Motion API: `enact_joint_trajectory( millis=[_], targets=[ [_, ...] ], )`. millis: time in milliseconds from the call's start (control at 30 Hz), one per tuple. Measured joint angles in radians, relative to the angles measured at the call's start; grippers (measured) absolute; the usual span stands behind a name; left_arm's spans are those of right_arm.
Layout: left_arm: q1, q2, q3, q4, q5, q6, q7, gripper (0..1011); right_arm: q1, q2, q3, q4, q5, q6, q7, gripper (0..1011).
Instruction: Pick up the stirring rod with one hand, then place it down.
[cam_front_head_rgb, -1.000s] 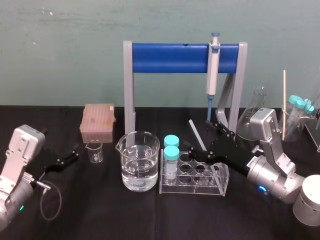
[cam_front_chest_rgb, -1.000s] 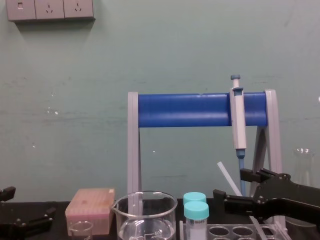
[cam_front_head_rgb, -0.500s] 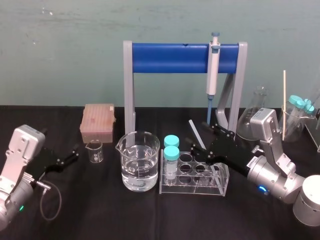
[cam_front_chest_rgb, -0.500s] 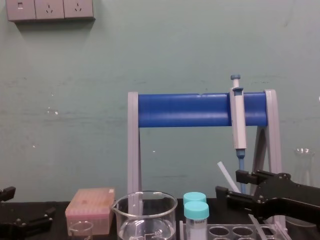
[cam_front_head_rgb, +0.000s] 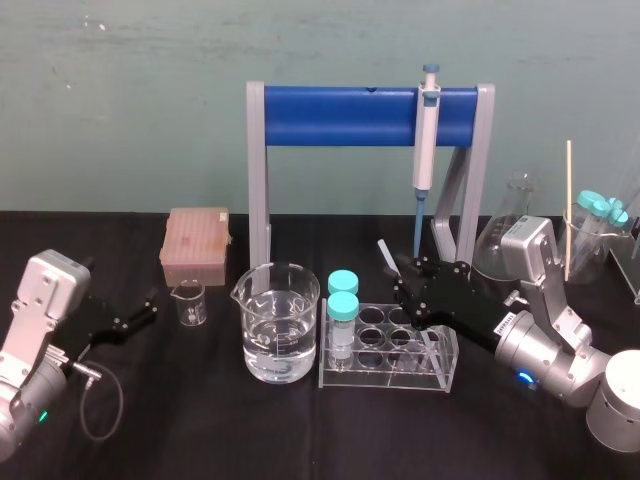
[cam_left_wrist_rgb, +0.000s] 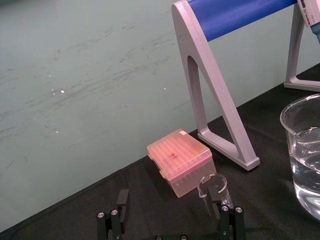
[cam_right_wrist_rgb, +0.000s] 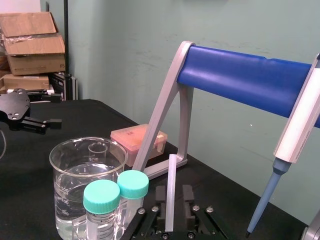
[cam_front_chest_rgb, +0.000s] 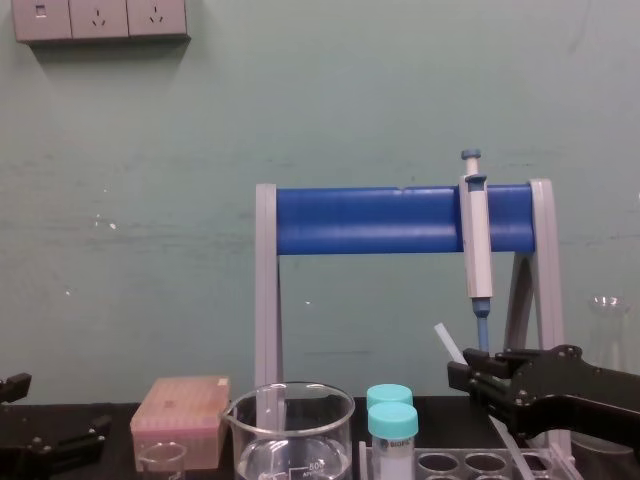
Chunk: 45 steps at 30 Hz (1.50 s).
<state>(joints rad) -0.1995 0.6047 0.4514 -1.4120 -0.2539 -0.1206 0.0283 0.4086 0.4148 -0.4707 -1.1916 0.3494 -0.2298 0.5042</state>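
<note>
The stirring rod (cam_front_head_rgb: 386, 255) is a thin whitish rod leaning tilted, its lower end down in the clear tube rack (cam_front_head_rgb: 434, 372). My right gripper (cam_front_head_rgb: 404, 284) has both black fingers closed in on the rod's middle, just above the rack. In the right wrist view the stirring rod (cam_right_wrist_rgb: 171, 190) rises straight up between the fingers (cam_right_wrist_rgb: 161, 195). The chest view shows the stirring rod (cam_front_chest_rgb: 449, 344) sticking out up and left from the right gripper (cam_front_chest_rgb: 462, 378). My left gripper (cam_front_head_rgb: 148, 306) rests open at the far left, by a small beaker (cam_front_head_rgb: 188, 303).
A water-filled beaker (cam_front_head_rgb: 280, 325) and two teal-capped tubes (cam_front_head_rgb: 343, 300) stand left of the right gripper. Behind it a pipette (cam_front_head_rgb: 425, 150) hangs on the blue-barred stand (cam_front_head_rgb: 340, 115). A pink tip box (cam_front_head_rgb: 195, 245) sits at back left, a flask (cam_front_head_rgb: 510, 235) at right.
The right gripper's fingers have come together from wide open onto the stirring rod. The rod, the arm and the left gripper have stayed where they were.
</note>
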Motion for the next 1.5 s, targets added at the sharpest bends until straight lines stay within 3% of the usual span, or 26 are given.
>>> enact_joint_trajectory(
  millis=[167, 233, 633, 800, 1033, 1233, 1500],
  targets=[
    [0.000, 0.000, 0.000, 0.000, 0.000, 0.000, 0.000, 1000, 0.000, 0.000, 0.000, 0.000, 0.000, 0.000, 0.000, 88],
    [0.000, 0.000, 0.000, 0.000, 0.000, 0.000, 0.000, 1000, 0.000, 0.000, 0.000, 0.000, 0.000, 0.000, 0.000, 69],
    [0.000, 0.000, 0.000, 0.000, 0.000, 0.000, 0.000, 1000, 0.000, -0.001, 0.001, 0.000, 0.000, 0.000, 0.000, 64],
    [0.000, 0.000, 0.000, 0.000, 0.000, 0.000, 0.000, 1000, -0.005, -0.010, 0.025, -0.010, -0.007, -0.024, -0.013, 64],
    [0.000, 0.000, 0.000, 0.000, 0.000, 0.000, 0.000, 1000, 0.004, -0.039, 0.069, -0.038, 0.006, -0.093, -0.017, 64],
    [0.000, 0.000, 0.000, 0.000, 0.000, 0.000, 0.000, 1000, 0.018, -0.076, 0.132, -0.064, 0.063, -0.197, 0.009, 64],
    [0.000, 0.000, 0.000, 0.000, 0.000, 0.000, 0.000, 1000, -0.008, -0.102, 0.172, -0.069, 0.056, -0.310, 0.006, 64]
  ],
)
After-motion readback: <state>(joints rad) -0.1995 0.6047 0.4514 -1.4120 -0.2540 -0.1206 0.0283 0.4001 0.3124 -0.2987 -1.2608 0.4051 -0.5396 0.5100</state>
